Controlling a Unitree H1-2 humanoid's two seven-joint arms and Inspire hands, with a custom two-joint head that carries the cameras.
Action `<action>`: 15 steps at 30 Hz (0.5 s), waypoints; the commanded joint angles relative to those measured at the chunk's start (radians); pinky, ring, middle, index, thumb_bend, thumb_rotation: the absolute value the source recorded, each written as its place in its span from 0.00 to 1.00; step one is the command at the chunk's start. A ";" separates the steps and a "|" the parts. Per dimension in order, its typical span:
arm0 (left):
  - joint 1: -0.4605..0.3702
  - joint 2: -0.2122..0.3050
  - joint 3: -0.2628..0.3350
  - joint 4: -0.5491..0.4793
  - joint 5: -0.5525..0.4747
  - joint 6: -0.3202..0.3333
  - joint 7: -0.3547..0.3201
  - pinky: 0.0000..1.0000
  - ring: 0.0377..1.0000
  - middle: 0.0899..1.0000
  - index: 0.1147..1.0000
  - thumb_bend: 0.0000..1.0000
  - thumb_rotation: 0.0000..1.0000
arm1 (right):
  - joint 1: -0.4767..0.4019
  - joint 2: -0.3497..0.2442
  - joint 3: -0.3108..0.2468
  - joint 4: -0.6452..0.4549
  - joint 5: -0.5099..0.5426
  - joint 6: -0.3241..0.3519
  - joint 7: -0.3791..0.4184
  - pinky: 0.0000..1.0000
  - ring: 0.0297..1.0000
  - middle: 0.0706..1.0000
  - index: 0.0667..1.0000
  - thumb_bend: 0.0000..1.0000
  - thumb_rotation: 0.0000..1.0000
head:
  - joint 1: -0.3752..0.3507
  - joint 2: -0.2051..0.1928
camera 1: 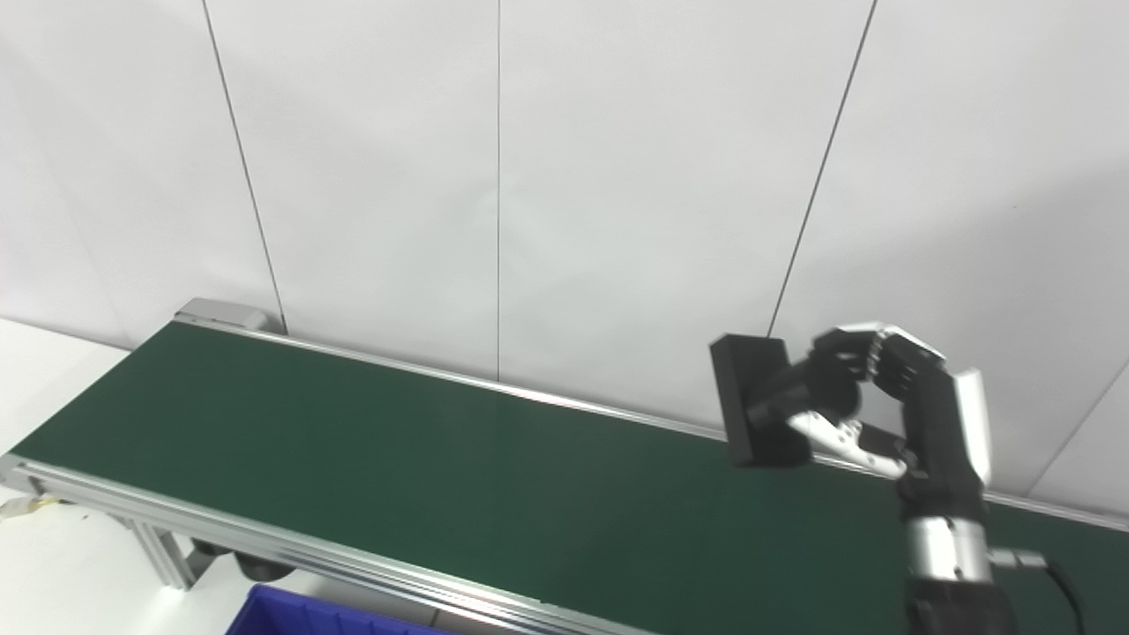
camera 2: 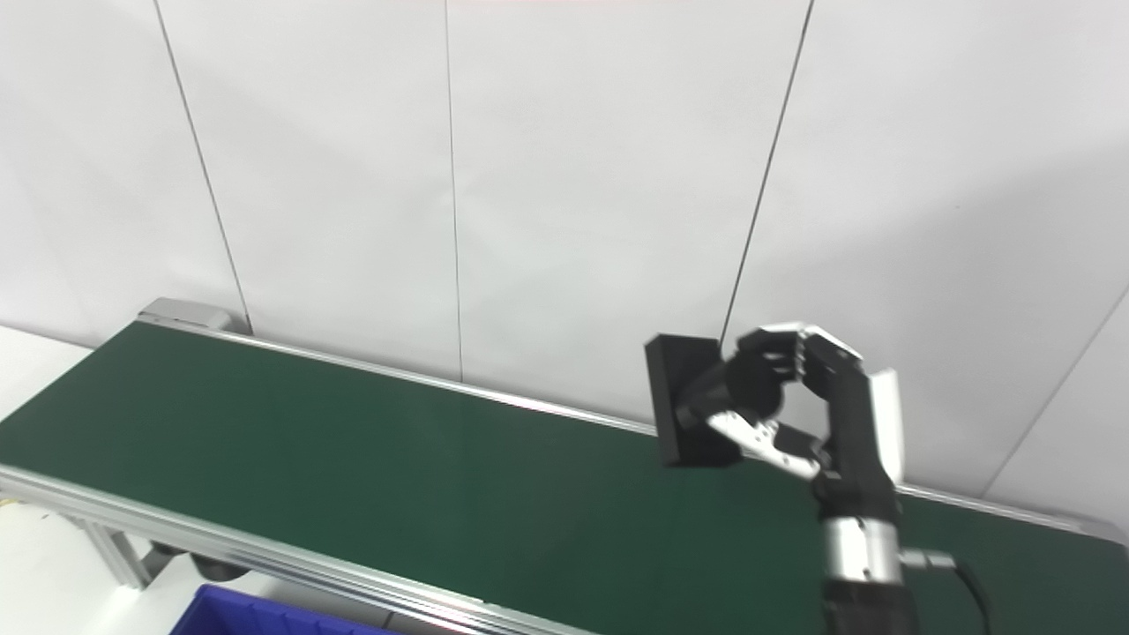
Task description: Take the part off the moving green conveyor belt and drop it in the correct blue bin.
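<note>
My right hand (camera 1: pixel 891 406) has its fingers and thumb closed around a matte black rectangular block with a stubby cylinder on its back (camera 1: pixel 754 401), and I hold that part up in the air above the far right stretch of the dark green conveyor belt (camera 1: pixel 397 467), clear of its surface. It looks rigid and hard, probably plastic or metal and not heavy for my hold; the smooth faces might slip, so I judge the cylinder behind the flat plate the sound place to hold, which is where my fingers (camera 2: pixel 794 357) wrap. The corner of a blue plastic bin (camera 1: pixel 300 613) shows below the belt's near aluminium rail. My left hand is out of view. I can read no label, brand or writing anywhere.
</note>
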 commanded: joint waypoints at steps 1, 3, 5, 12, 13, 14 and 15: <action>-0.011 -0.004 0.009 -0.026 -0.011 -0.019 -0.025 0.65 0.73 0.77 0.76 0.97 0.27 | 0.009 -0.013 -0.019 -0.091 -0.001 0.018 0.011 0.36 0.43 0.46 0.48 0.50 0.00 | -0.007 0.004; -0.012 -0.006 0.018 -0.024 -0.021 -0.019 -0.037 0.66 0.73 0.77 0.76 0.98 0.26 | 0.041 -0.019 -0.033 -0.131 0.002 0.028 0.017 0.35 0.43 0.46 0.49 0.50 0.00 | -0.016 0.009; -0.012 -0.007 0.024 -0.026 -0.021 -0.019 -0.043 0.66 0.73 0.77 0.76 0.98 0.27 | 0.072 -0.030 -0.046 -0.165 0.001 0.030 0.022 0.35 0.43 0.46 0.49 0.50 0.00 | -0.026 0.014; -0.005 -0.001 0.044 -0.043 -0.026 -0.019 -0.072 0.69 0.76 0.79 0.78 0.98 0.31 | 0.176 -0.052 -0.080 -0.261 0.009 0.033 0.039 0.34 0.42 0.46 0.50 0.50 0.00 | -0.071 0.044; -0.005 0.002 0.047 -0.046 -0.022 -0.019 -0.073 0.70 0.76 0.79 0.78 0.97 0.32 | 0.197 -0.055 -0.084 -0.276 0.007 0.034 0.041 0.33 0.42 0.46 0.50 0.50 0.00 | -0.092 0.054; -0.004 0.004 0.050 -0.049 -0.020 -0.019 -0.076 0.70 0.77 0.79 0.78 0.97 0.33 | 0.219 -0.057 -0.088 -0.291 0.003 0.038 0.043 0.33 0.42 0.46 0.50 0.50 0.00 | -0.101 0.060; -0.004 0.005 0.054 -0.052 -0.024 -0.019 -0.083 0.71 0.77 0.80 0.79 0.97 0.33 | 0.240 -0.058 -0.091 -0.306 -0.001 0.040 0.045 0.33 0.42 0.46 0.50 0.50 0.00 | -0.111 0.065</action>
